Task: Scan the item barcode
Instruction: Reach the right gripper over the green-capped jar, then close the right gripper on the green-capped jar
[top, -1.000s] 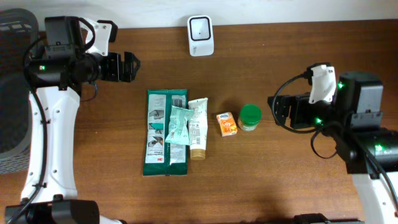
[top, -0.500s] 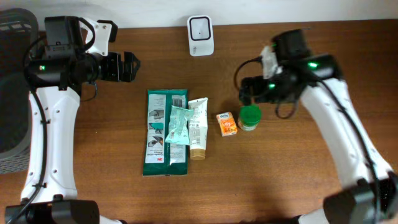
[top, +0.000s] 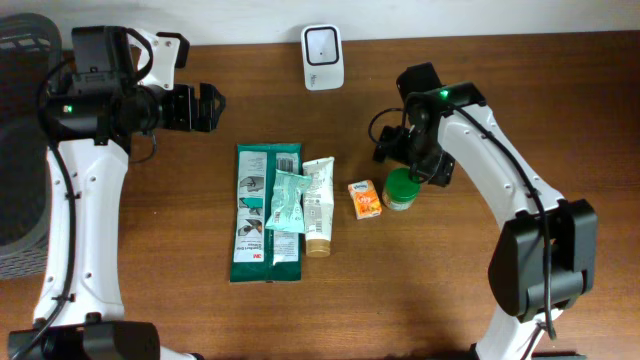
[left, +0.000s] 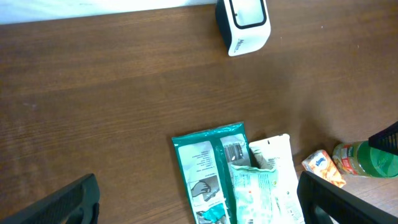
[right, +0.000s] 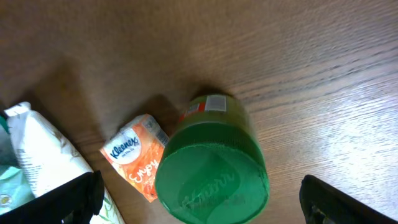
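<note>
Right arm over the jar, nothing gripped yet.
Right fingers (right: 56, 199) are spread wide and empty, either side of the green-lidded jar (top: 402, 187) at centre right of the overhead view. Left fingers (left: 56, 202) are wide and empty too, upper left. Likely risks: the tissue pack (top: 365, 198) sits just beside the jar, so a descending finger could hit or shove it. The round lid may slip or tip when pinched, and the label could end up facing away from the scanner (top: 323, 56) at top centre.
</note>
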